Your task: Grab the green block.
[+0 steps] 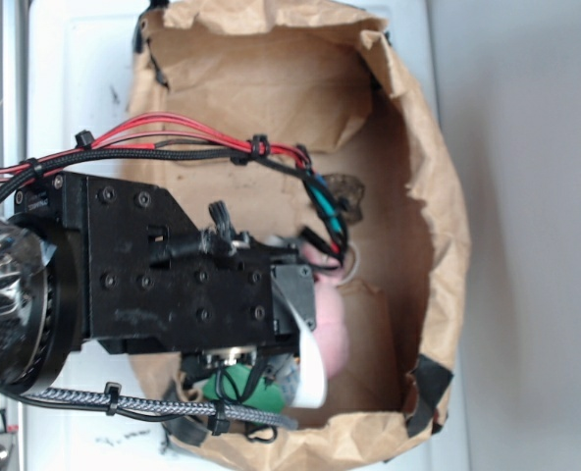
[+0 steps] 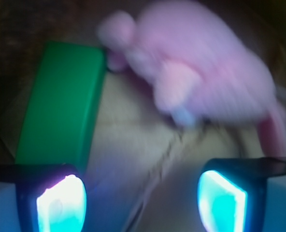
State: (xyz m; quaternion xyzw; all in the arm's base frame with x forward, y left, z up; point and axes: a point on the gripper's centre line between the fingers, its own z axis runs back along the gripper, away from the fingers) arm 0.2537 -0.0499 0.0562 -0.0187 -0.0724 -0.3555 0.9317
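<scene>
Mostly hidden in the exterior view: flat bright-green rectangular block (image 1: 256, 395), only a small green patch showing under the black arm body and the cables. Also half covered there, soft pink plush bunny (image 1: 332, 324), just beside the green patch. Dark brown rock-like lump (image 1: 346, 189) near the far wall of the crumpled brown paper bag (image 1: 438, 196), partly behind the wires. Blurred in the wrist view, especially the bunny; edges hard to make out. Block (image 2: 63, 106) on the left there, lying on the brown paper floor, one corner touching or nearly touching the bunny (image 2: 201, 72). Arm reaching low into the bag, pointing downward. Gripper (image 2: 142, 198) spread wide, nothing between the fingers (image 2: 61, 203), the left finger just over the block's near end.
</scene>
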